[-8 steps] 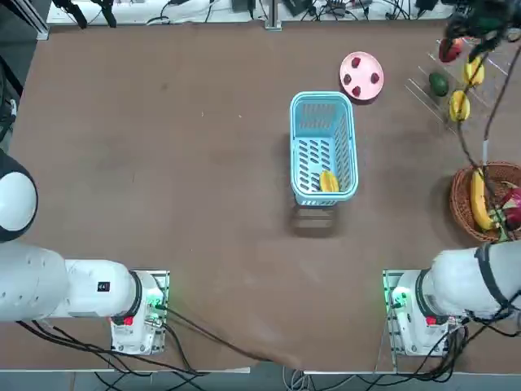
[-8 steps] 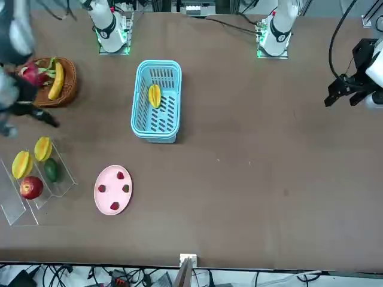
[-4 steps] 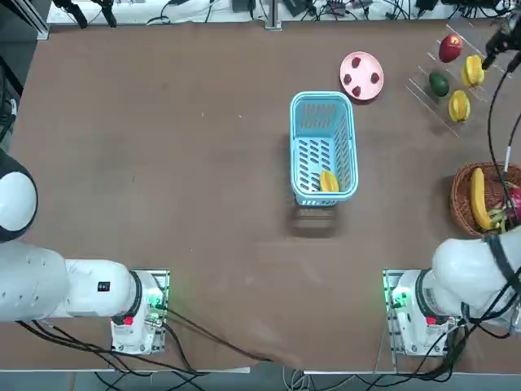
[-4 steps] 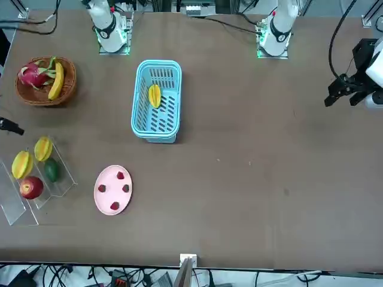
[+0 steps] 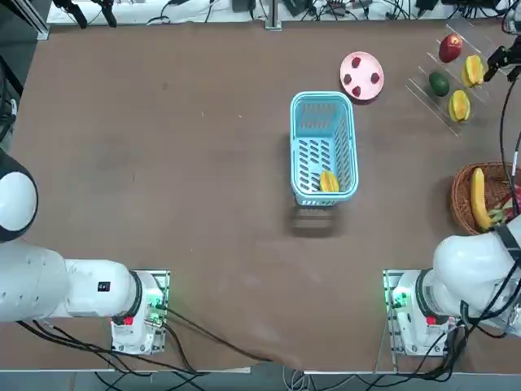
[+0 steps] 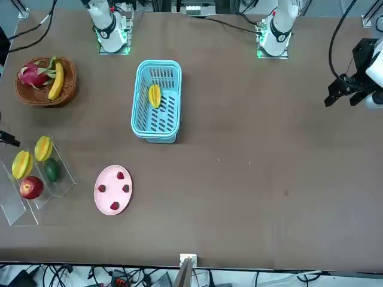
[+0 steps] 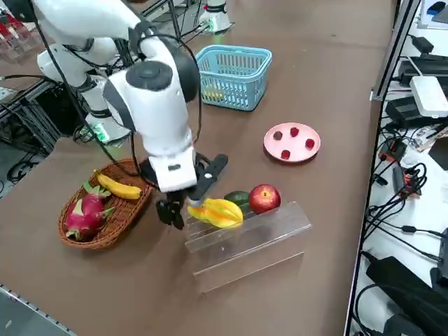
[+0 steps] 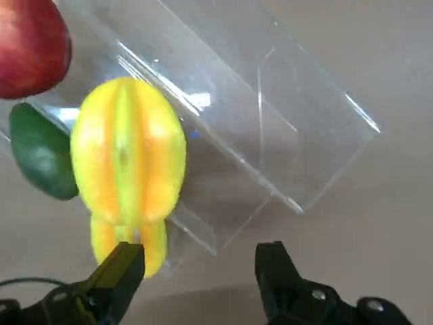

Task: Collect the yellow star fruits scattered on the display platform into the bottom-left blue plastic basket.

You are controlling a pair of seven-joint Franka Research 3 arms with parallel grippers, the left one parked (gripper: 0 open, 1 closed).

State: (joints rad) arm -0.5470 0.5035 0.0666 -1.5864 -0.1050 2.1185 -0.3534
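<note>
1. Two yellow-orange ridged star fruits, one [image 5: 472, 71] and the other [image 5: 459, 106], sat on the clear, see-through tiered display platform [image 7: 245, 241]; a third yellow-orange star fruit [image 5: 329, 182] lay inside the light blue slotted plastic basket [image 5: 324, 147], near its end closest to the arms' bases.
2. The right gripper [image 8: 199, 254] was above the platform's side of the surface [image 5: 220, 163], released, its two black fingers spread wide with nothing between them.
3. On the platform with the fruits were a red apple [image 5: 450, 47] and a dark green oval fruit [image 5: 439, 84].
4. A round pink plate [image 6: 113, 190] with small dark red pieces [image 6: 120, 175] on it stood near the basket.
5. A round brown wicker basket [image 6: 36, 97] held a long yellow banana [image 6: 57, 82] and a pink dragon fruit [image 6: 35, 75] with green tips.
</note>
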